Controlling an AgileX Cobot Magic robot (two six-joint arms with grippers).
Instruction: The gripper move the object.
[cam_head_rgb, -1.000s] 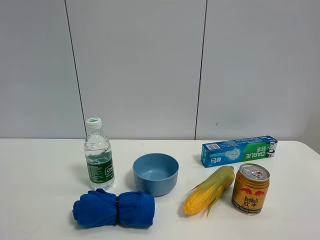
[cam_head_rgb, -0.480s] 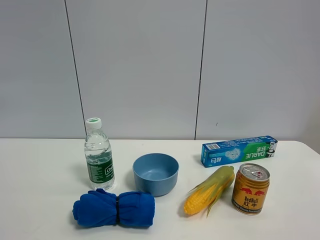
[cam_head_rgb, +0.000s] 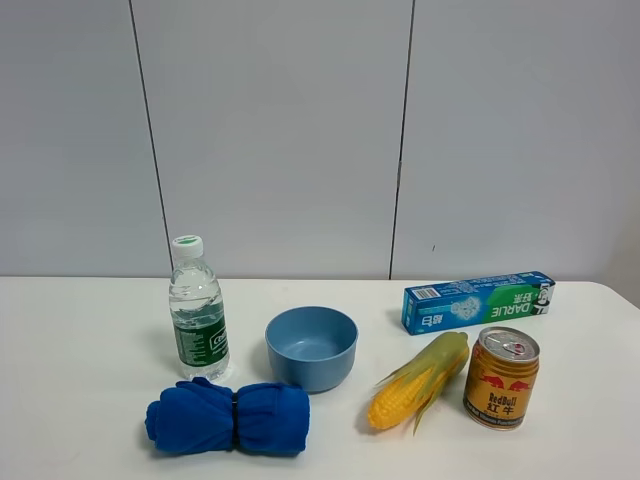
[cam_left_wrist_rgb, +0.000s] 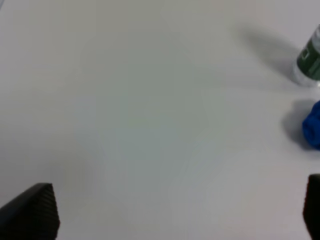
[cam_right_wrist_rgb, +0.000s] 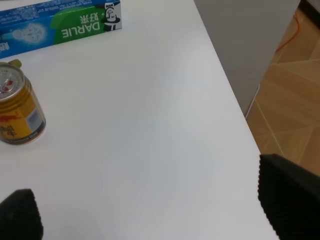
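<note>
The gold can (cam_head_rgb: 501, 378) with the red bulls logo stands upright at the table's front right, beside an ear of corn (cam_head_rgb: 420, 380). It also shows in the right wrist view (cam_right_wrist_rgb: 17, 110). My right gripper (cam_right_wrist_rgb: 155, 212) is open and empty, its black fingertips (cam_right_wrist_rgb: 287, 200) wide apart over bare table, well away from the can and near the table's right edge. My left gripper (cam_left_wrist_rgb: 172, 217) is open and empty over bare table at the left. Neither gripper shows in the exterior high view.
A water bottle (cam_head_rgb: 198, 312), a rolled blue cloth (cam_head_rgb: 228, 416) and a blue bowl (cam_head_rgb: 311, 347) stand left of the corn. A toothpaste box (cam_head_rgb: 478, 302) lies behind the can. The table's right edge (cam_right_wrist_rgb: 225, 70) drops to a wooden floor (cam_right_wrist_rgb: 285, 75).
</note>
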